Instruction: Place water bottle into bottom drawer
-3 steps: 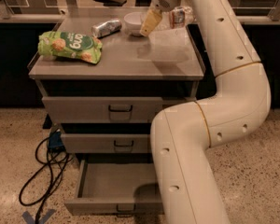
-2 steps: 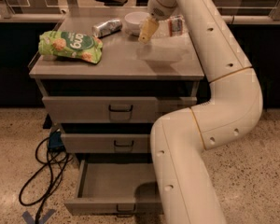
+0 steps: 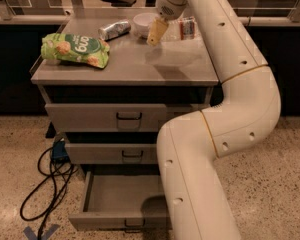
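Over grey metal top, tapered cream hand, holding crinkly water bottle, bottom drawer open

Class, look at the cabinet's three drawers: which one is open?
The bottom drawer, pulled out with its tray showing; the top drawer and middle drawer are shut. The gripper hovers above the cabinet top.

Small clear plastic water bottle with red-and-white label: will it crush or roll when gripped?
The water bottle looks thin-walled, so it likely dents when squeezed. It seems to be held sideways, so it may roll once set down. The gripper is holding it.
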Robot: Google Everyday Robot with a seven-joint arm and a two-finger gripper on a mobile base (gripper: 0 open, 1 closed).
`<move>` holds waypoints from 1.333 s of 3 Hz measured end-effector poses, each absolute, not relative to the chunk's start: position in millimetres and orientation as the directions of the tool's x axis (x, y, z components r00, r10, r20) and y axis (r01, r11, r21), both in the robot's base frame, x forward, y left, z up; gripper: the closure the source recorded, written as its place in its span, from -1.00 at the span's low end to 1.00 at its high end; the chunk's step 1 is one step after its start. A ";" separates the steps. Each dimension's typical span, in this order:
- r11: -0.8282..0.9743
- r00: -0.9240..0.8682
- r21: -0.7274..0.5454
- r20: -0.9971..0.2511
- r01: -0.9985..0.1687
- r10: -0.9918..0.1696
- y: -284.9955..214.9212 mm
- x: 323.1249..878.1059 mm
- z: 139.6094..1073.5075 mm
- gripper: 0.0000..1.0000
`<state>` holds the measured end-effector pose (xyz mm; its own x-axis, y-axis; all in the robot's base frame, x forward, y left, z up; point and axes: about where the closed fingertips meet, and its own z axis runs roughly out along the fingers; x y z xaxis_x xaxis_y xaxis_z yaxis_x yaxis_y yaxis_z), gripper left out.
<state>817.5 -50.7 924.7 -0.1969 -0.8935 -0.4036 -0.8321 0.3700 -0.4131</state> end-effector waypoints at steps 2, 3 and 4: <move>0.240 -0.125 -0.407 -0.288 -0.882 -0.949 8.7 775.2 986.0 1.00; 0.239 -0.119 -0.415 -0.295 -0.878 -0.948 13.3 780.6 983.9 1.00; 0.239 -0.119 -0.415 -0.295 -0.878 -0.948 13.4 780.8 983.8 1.00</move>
<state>780.8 13.4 983.8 -0.1193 -0.9481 -0.2948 -0.8779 0.2395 -0.4147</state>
